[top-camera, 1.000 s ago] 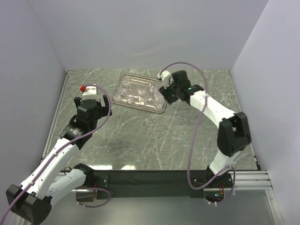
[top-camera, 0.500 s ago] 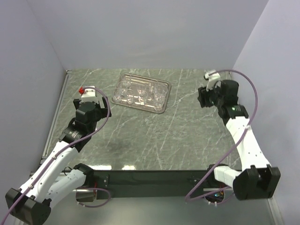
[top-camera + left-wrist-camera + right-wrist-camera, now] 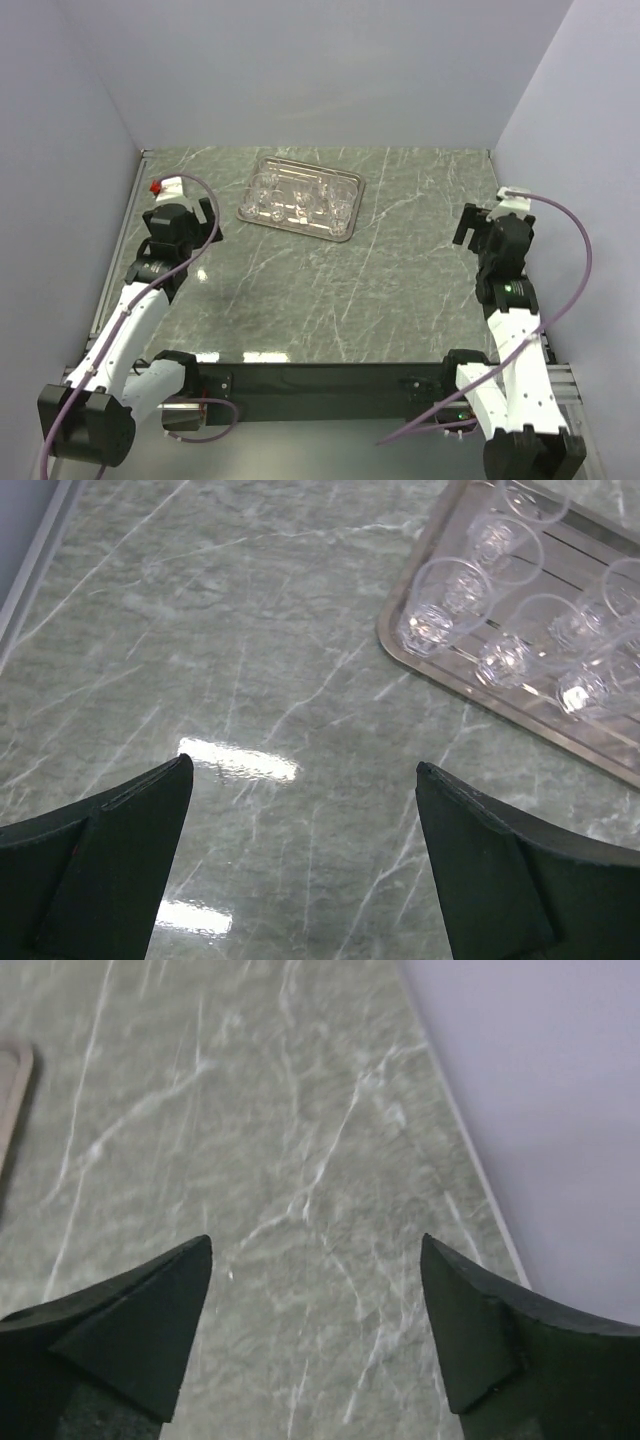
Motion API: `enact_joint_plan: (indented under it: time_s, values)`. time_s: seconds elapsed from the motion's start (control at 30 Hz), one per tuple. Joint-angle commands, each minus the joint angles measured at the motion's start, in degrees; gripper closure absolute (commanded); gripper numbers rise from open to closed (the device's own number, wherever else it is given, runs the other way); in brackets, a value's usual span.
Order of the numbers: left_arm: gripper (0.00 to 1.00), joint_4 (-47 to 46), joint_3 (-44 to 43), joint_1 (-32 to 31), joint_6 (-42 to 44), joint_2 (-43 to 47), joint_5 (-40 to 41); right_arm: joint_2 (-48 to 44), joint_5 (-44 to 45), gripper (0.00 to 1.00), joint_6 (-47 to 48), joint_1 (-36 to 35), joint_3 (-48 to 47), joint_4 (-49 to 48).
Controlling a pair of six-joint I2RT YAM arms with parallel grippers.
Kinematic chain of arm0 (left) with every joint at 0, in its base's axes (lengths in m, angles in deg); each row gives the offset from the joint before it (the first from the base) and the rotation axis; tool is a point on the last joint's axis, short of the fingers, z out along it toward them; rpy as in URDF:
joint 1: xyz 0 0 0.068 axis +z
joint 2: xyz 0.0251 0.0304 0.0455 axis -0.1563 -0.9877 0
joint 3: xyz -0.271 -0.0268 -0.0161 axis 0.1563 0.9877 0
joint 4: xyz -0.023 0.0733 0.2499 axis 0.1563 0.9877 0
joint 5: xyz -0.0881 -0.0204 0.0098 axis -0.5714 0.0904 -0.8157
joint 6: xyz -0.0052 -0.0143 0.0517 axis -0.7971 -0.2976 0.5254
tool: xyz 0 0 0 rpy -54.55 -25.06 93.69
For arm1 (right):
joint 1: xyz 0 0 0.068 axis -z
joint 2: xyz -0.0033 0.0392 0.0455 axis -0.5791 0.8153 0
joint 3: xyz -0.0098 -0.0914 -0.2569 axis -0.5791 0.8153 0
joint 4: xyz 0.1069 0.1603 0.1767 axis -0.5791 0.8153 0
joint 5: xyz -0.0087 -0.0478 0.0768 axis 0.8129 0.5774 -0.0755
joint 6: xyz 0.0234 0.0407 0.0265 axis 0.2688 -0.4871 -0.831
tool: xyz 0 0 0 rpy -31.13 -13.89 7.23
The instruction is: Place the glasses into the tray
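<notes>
Silver tray [image 3: 294, 228] is sitting toward the far side of the green marbled table [image 3: 330, 290], a bit left of centre, and the clear glasses [image 3: 300, 200] are standing inside it in rows. Your left gripper [image 3: 303, 770] is spread wide with nothing between the fingers, over bare tabletop near the tray's left corner. Your right gripper [image 3: 315, 1242] is way over by the right wall [image 3: 540, 1090], well apart from the tray, also wide and holding nothing.

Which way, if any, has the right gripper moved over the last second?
Yes. The right gripper has swung away from the tray, out toward the right edge of the table and slightly nearer the front.
</notes>
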Motion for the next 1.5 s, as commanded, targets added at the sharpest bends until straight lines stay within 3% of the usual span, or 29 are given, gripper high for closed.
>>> enact_joint_plan:
  time_s: [0.0,0.23,0.77,1.47]
  values:
    - [0.01,-1.96,-0.9,3.4,-2.05,0.62,-3.24,-4.72,5.8,0.06,-3.5,0.17,2.83,-5.7]
    - [0.01,-3.01,0.94,5.16,-1.35,2.2,0.19,-7.46,7.29,0.01,-5.26,0.79,4.77,-6.94]
    - [0.0,-2.74,0.68,4.64,-1.44,6.77,-3.59,-6.14,11.15,0.01,-6.13,4.39,6.0,-9.05]
    - [0.01,-1.43,0.33,0.77,-0.3,8.53,-1.65,-8.16,7.38,0.02,-7.01,9.84,6.79,-8.61]
